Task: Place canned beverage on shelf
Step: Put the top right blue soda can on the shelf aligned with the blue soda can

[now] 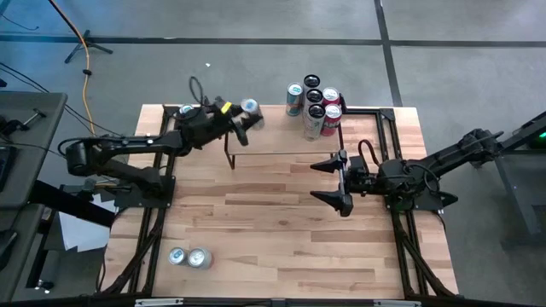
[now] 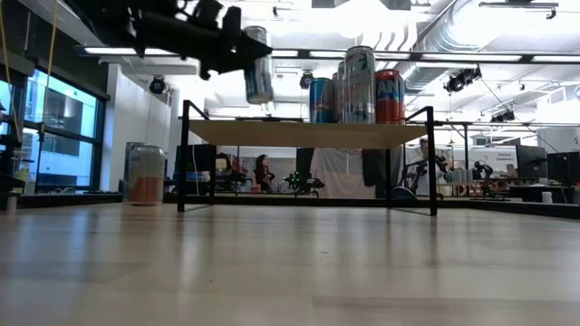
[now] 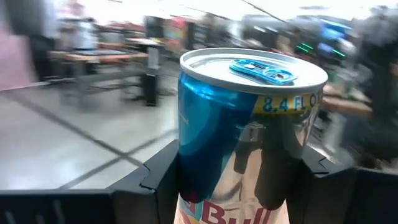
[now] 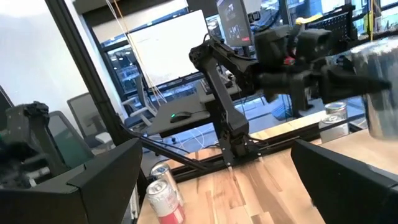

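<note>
high view shows the left gripper (image 1: 241, 124) at the far left part of the tabletop (image 1: 281, 247), closed around a small silver-and-blue can (image 1: 250, 107) that it holds in the air. low view shows that can (image 2: 258, 65) hanging upright, a little tilted, above the left end of the shelf (image 2: 304, 133), its base clear of the light wood plank. left wrist view has the can (image 3: 249, 124) filling the frame between the two dark fingers (image 3: 158, 180), blue tab on top, pressed on both sides. six cans (image 2: 358, 86) already stand close together on the shelf's right half, and from above the group (image 1: 314, 104) sits at the far edge near the shelf's right end. one orange-and-silver can (image 2: 146, 175) stands on the tabletop to the left of the shelf legs, beyond them. two more cans (image 1: 189, 257) stand side by side at the near left of the tabletop, well apart from the shelf. the right gripper (image 1: 339, 182) waits over the right middle of the tabletop, fingers spread wide and holding nothing.
</note>
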`<state>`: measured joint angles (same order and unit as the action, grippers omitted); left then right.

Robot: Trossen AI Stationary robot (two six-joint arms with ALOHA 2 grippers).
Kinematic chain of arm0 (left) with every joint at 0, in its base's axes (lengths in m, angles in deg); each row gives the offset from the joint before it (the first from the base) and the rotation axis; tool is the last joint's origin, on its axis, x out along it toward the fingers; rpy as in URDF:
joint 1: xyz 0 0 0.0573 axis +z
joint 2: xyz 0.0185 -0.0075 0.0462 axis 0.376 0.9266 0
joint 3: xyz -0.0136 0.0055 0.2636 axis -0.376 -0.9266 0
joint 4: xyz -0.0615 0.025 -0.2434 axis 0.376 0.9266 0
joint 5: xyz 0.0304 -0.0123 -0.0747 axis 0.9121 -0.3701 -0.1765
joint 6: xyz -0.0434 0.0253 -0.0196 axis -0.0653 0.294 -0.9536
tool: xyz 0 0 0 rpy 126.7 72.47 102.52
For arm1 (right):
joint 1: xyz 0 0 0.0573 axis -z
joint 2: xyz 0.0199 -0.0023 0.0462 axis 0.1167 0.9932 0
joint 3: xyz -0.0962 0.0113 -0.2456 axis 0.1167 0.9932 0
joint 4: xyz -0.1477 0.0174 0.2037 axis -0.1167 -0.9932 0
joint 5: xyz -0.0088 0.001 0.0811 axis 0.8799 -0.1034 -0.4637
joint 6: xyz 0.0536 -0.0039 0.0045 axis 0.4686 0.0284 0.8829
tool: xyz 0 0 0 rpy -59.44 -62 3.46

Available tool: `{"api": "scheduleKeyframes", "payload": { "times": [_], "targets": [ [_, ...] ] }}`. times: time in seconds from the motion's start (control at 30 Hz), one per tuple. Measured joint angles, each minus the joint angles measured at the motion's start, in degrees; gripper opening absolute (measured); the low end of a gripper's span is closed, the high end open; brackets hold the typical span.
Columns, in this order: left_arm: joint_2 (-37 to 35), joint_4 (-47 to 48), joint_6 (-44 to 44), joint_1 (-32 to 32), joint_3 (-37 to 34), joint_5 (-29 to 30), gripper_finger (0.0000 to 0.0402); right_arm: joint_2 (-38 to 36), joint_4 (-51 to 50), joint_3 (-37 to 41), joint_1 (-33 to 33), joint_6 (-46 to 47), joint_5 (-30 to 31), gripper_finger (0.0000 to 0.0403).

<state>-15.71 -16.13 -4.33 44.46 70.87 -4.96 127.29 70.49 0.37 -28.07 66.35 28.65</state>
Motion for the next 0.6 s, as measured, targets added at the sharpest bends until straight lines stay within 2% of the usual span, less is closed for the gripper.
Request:
{"api": "scheduleKeyframes", "payload": {
  "times": [0.1,0.27,0.53,0.6],
  "targets": [
    [-2.75,2.40,-1.62,-1.82,0.07,7.85,0.0163,0.00,0.03,0.00,0.00,-1.44,0.59,0.0399],
    [-3.67,11.88,-6.04,-7.43,1.42,21.72,0.0163,0.00,0.05,0.00,0.40,-2.46,0.64,0.0399],
    [4.89,26.80,-7.58,-14.94,14.43,45.89,0.0163,0.00,-0.05,0.00,2.78,-2.47,0.57,0.0399],
    [6.89,28.81,-11.99,-15.00,16.23,48.17,0.0163,0.00,-0.05,0.00,3.20,-2.47,-0.12,0.0399]
  ]
}}
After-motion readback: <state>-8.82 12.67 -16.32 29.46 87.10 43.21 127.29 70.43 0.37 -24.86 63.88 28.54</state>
